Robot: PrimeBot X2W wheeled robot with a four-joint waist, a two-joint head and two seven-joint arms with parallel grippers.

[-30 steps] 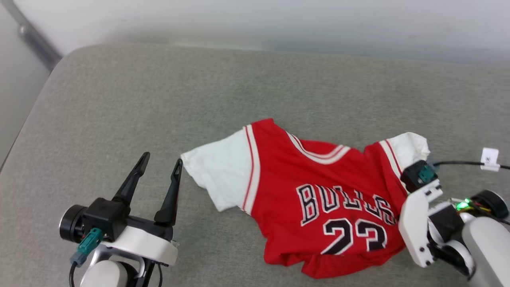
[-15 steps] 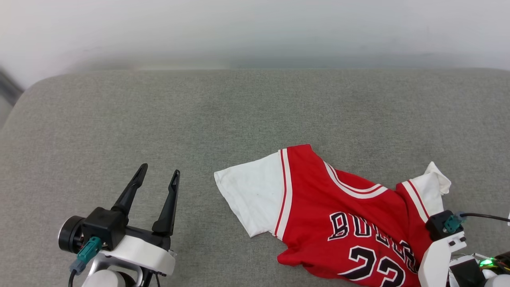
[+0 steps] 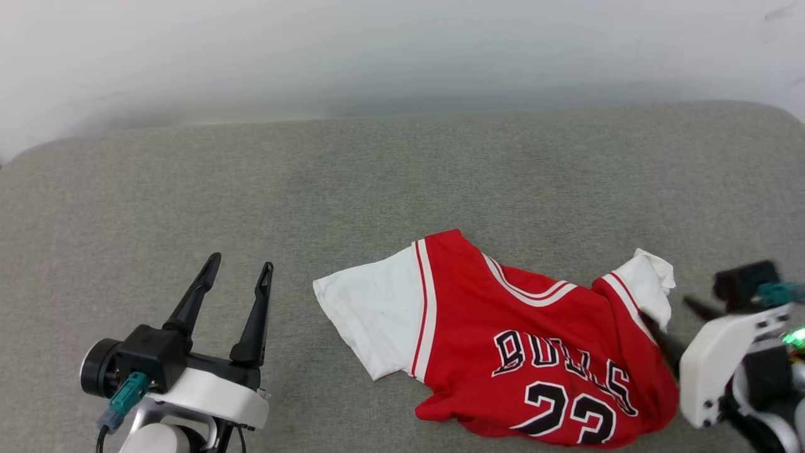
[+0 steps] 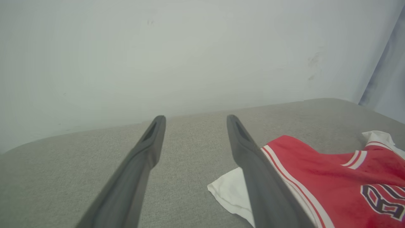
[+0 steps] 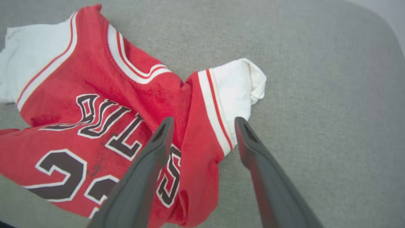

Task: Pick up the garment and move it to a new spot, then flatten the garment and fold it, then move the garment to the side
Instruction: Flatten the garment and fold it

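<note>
The garment [image 3: 503, 327] lies rumpled at lower right of the head view on the grey cushion [image 3: 377, 176]. Left end effector [image 3: 242, 262] and right end effector [image 5: 204, 120] both stand wide, empty. Flattening, folding and moving aside appear not yet done.

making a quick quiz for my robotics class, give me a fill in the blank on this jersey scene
The black lettering on the garment reads ___.
Its short sleeves are ___ in colour.
The right gripper has its jaws ___ above the garment.
The left gripper, jaws apart, holds ___.
Missing words: BULLS; white; open; nothing.
</note>
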